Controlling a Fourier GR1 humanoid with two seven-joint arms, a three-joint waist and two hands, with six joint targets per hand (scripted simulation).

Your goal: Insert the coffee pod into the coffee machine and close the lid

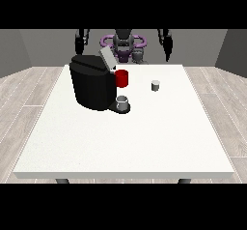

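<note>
Front view: pod (155, 85) at machine's (93, 81) three o'clock, lid (107, 60) up; both hands' (79, 44) (167, 44) fingers unclear.

I see the coffee machine (92, 83), a black, boxy unit, standing upright on the desk (144, 142) near its far left corner. Its grey lid (107, 59) is raised, tilted up and back. The coffee pod (155, 85), a small grey cylinder, stands upright on the desk near the far edge, off to the machine's right and well apart from it, not inserted.
</note>
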